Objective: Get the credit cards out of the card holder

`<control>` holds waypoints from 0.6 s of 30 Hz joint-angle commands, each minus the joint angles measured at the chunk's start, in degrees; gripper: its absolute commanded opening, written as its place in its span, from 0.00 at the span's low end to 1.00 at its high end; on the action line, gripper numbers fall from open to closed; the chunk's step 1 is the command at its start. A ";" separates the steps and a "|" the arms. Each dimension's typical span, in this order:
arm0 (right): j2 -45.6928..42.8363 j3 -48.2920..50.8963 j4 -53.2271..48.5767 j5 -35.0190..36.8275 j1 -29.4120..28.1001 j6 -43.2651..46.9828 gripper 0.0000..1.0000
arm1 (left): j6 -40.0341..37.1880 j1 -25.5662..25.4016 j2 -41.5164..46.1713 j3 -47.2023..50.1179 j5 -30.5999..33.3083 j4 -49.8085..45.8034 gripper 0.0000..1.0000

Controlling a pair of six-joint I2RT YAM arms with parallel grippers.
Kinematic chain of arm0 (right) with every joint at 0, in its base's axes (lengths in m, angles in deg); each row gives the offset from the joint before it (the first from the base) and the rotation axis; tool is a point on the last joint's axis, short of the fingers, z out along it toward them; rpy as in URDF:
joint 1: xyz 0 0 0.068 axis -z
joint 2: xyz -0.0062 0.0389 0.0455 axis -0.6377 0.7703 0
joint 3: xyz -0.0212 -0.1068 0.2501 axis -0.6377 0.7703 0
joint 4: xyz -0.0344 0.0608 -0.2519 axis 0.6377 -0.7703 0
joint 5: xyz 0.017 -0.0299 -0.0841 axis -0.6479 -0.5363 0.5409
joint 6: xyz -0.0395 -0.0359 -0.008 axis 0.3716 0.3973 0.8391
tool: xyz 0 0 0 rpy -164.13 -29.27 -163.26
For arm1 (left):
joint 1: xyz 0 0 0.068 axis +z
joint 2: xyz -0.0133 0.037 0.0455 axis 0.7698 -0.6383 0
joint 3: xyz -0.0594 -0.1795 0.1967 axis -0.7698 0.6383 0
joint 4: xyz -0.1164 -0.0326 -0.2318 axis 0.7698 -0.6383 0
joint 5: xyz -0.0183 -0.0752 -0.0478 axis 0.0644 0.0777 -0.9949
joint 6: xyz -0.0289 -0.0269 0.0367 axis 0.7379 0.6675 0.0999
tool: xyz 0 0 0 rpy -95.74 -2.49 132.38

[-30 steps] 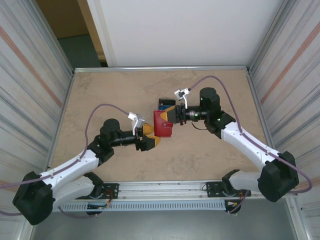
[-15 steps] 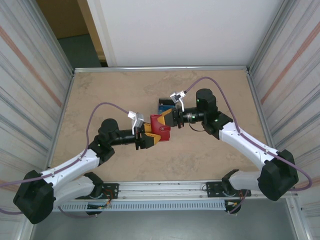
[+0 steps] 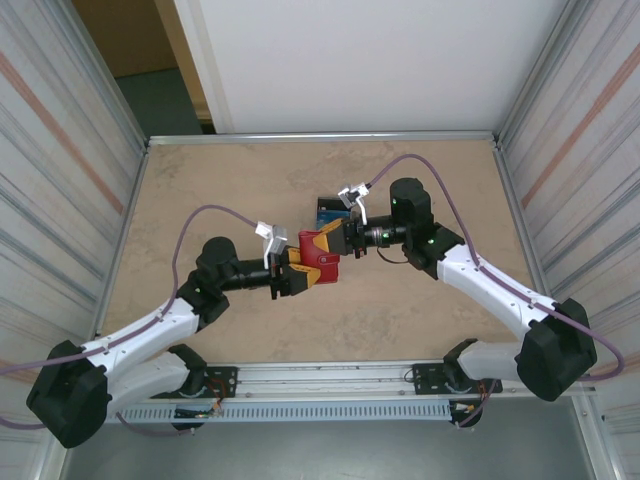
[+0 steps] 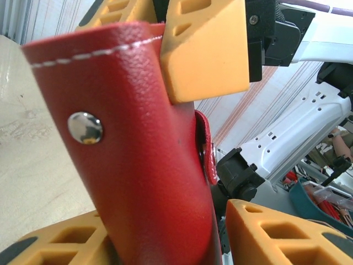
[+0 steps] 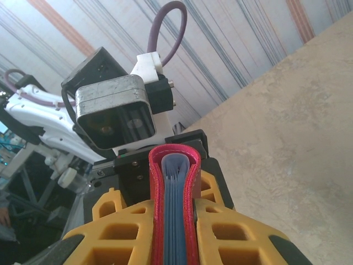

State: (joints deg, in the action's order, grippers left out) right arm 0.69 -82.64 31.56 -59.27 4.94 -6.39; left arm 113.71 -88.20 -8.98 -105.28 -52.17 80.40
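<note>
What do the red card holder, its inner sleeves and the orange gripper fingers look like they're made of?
Card holder: leather or imitation leather, judging by the pebbled red grain, white edge stitching and shiny metal snap. Sleeves: probably thin soft plastic, bluish, stacked in fine layers. Orange fingers: matte rigid plastic, moulded or printed, with hollow ribbed pockets.

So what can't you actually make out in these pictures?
How many cards sit inside the card holder: in the right wrist view, its red covers and pale sleeves hide them.
Whether the left hand really grips the card holder: in the left wrist view, the contact is cut off by the bottom edge.
The blue cards on the table: in the top view they are too small, and partly behind the right hand.
</note>
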 commanded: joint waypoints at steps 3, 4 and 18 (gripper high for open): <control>-0.75 -1.91 0.58 0.20 -0.37 1.69 0.11 | -0.12 0.07 1.02 0.97 -1.52 -0.18 0.52; -0.74 -1.85 0.59 0.32 -0.38 1.69 0.11 | -0.25 0.07 0.96 1.01 -1.60 -0.46 0.51; -0.13 -2.09 -1.13 2.94 -0.66 2.18 0.15 | -1.72 0.08 0.57 0.66 -0.33 -1.92 0.15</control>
State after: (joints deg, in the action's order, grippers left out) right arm 0.69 -82.64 31.12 -58.66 4.70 -5.45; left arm 113.71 -88.20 -8.93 -104.50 -52.72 78.92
